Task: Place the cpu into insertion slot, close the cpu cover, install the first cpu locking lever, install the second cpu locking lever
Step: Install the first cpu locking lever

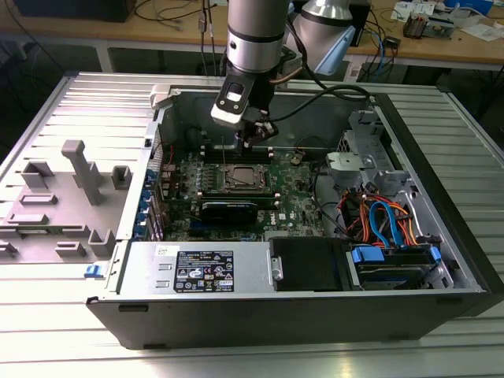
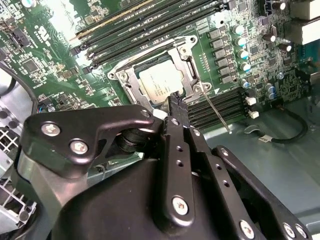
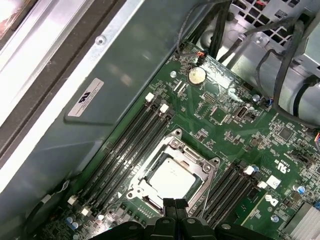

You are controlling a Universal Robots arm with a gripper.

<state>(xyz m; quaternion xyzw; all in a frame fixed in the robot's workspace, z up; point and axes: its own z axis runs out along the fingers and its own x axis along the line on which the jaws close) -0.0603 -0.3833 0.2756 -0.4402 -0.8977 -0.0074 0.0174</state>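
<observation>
The cpu (image 2: 159, 83) (image 3: 172, 179), a flat silvery square, lies in the insertion slot (image 1: 239, 179) on the green motherboard. The cpu cover (image 2: 150, 56) (image 3: 176, 146), a thin metal frame, lies flat around the chip. One thin locking lever (image 2: 217, 112) sticks out free beside the socket. My gripper (image 1: 250, 140) (image 2: 177, 106) (image 3: 174, 204) hangs just over the socket's edge. Its black fingers are pressed together with nothing visible between them.
Long black memory slots (image 3: 127, 145) flank the socket on both sides. The case's metal wall (image 3: 100, 100) rises close behind them. A coin cell (image 3: 196, 75), a power supply (image 1: 201, 270) and a bundle of blue and orange cables (image 1: 386, 224) also sit inside the case.
</observation>
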